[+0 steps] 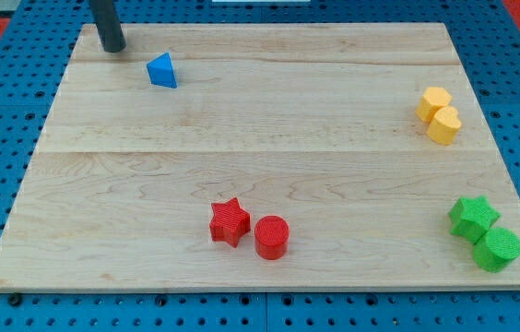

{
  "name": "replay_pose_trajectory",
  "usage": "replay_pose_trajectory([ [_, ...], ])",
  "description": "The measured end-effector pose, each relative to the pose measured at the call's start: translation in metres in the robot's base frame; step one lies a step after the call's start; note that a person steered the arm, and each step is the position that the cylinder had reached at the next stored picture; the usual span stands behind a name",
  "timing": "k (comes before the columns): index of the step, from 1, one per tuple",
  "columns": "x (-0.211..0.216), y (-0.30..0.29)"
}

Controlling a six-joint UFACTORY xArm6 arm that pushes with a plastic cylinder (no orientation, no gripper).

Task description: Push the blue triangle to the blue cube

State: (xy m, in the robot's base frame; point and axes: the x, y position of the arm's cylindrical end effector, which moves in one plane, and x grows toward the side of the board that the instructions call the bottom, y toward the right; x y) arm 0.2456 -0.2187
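Wooden board [269, 120], far-left corner: my tip [113, 48] just beside blue triangle [161, 71]; end effector jawless, empty.

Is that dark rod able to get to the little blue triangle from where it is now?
Probably yes. My tip sits just to the view's left of the blue triangle, slightly higher, with only bare board between them and no block in the way.

Rod [107, 23] cut off by view's top edge, blue cube not visible anywhere
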Motion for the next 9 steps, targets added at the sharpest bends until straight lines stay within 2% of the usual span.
replay_pose_trajectory([
  [1, 0.037, -0.006],
  [2, 0.096, -0.001],
  [3, 0.114, 0.056],
  [4, 0.085, 0.086],
  [5, 0.038, 0.087],
  [6, 0.027, 0.086],
  [7, 0.044, 0.102],
  [8, 0.018, 0.094],
  [9, -0.003, 0.060],
])
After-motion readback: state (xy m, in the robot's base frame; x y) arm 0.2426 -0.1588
